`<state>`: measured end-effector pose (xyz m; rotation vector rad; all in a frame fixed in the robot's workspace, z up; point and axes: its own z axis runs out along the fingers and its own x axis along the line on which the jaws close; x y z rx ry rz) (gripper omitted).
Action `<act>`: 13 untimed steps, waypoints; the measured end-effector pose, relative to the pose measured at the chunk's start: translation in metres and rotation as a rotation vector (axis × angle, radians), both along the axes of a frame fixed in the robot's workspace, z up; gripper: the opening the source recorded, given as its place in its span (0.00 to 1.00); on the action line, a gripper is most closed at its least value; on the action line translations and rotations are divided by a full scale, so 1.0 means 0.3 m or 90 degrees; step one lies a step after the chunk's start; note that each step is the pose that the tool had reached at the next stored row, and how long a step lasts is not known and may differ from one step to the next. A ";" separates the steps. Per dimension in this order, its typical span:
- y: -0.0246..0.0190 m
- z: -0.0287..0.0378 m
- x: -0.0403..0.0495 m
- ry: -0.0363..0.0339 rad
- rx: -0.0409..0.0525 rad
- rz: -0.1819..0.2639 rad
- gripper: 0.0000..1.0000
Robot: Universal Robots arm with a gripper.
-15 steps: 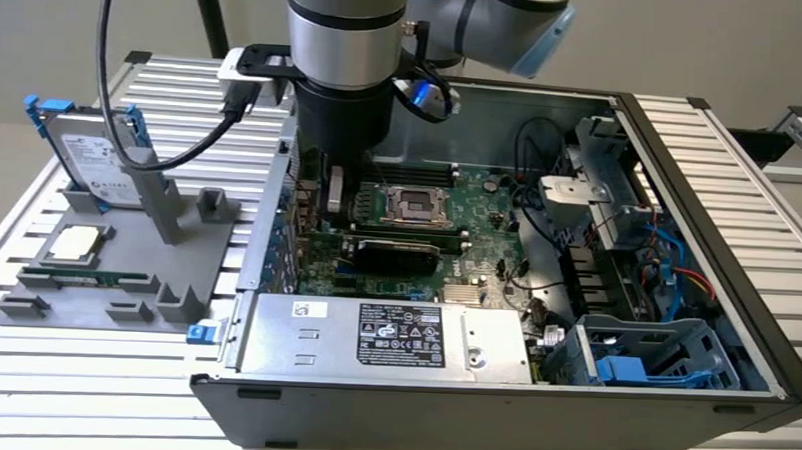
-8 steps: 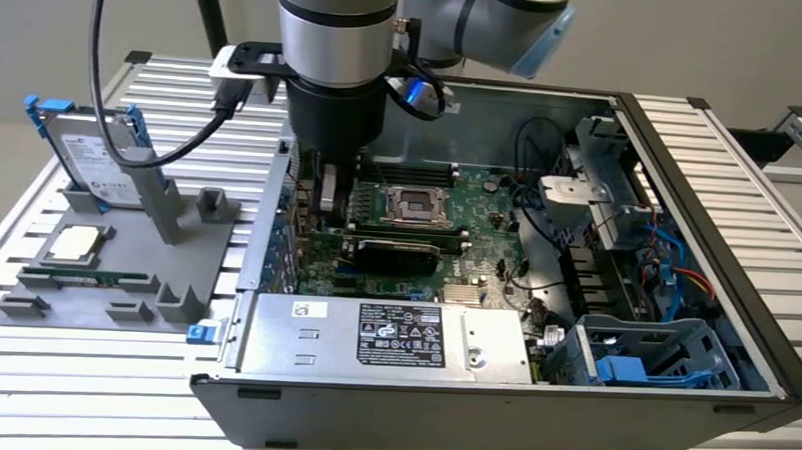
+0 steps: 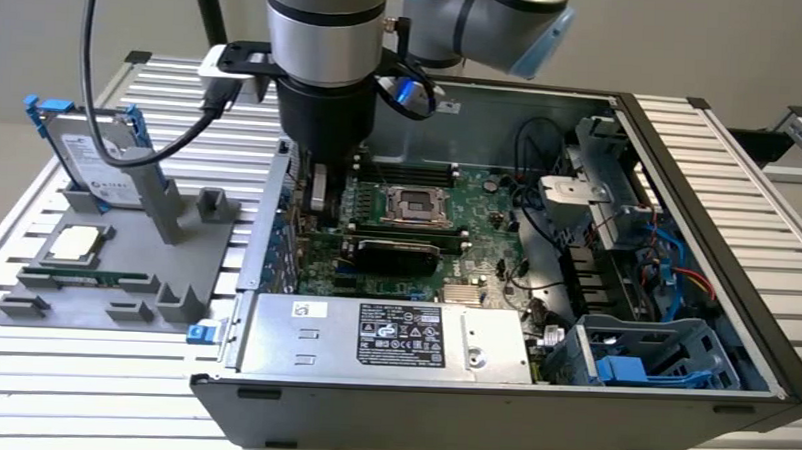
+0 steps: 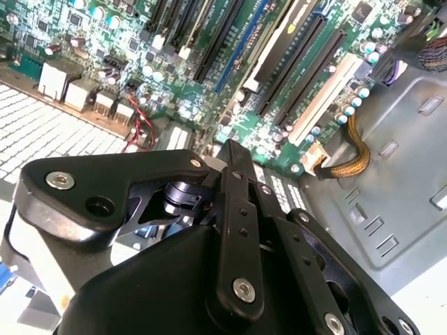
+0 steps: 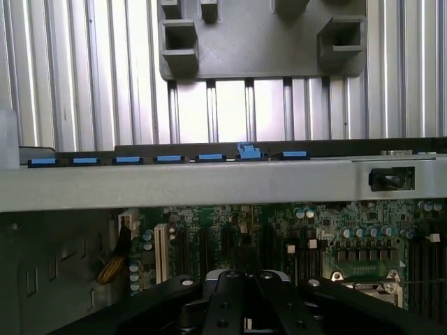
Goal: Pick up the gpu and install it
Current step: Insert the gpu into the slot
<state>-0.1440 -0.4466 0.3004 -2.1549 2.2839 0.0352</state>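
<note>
Inside the open computer case (image 3: 501, 419), which lies on its side on a slatted metal table (image 3: 724, 156), the grey robot arm (image 3: 324, 42) reaches straight down near the case's rear wall, on the exterior view's left. A silver power supply (image 3: 384, 334) fills the case's front edge, and behind it the green motherboard (image 3: 489, 203) covers the floor of the case. Outside the case, to the exterior view's left, a grey holder tray (image 3: 119, 275) stands on the table and props up a silver hard drive (image 3: 96, 159) with blue rails.

The gpu (image 3: 397, 253) sits inside the case, on the motherboard between the power supply and the processor socket (image 3: 413, 200), its black cooler face showing. The black gripper (image 3: 325, 192) hangs low in the case just beside the rear wall, at the end of the gpu, over the long expansion slots (image 4: 307, 63) seen in the second wrist view. Its jaws are clenched.
</note>
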 end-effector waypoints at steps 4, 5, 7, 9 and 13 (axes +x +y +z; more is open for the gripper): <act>0.000 0.000 -0.003 0.0000 0.0000 0.000 0.00; 0.000 0.000 -0.003 0.0000 0.0000 0.000 0.00; 0.000 0.000 -0.003 0.0000 0.0000 0.000 0.00; 0.000 0.000 -0.003 0.0000 0.0000 0.000 0.00; 0.000 0.001 -0.008 -0.0001 0.0000 0.000 0.00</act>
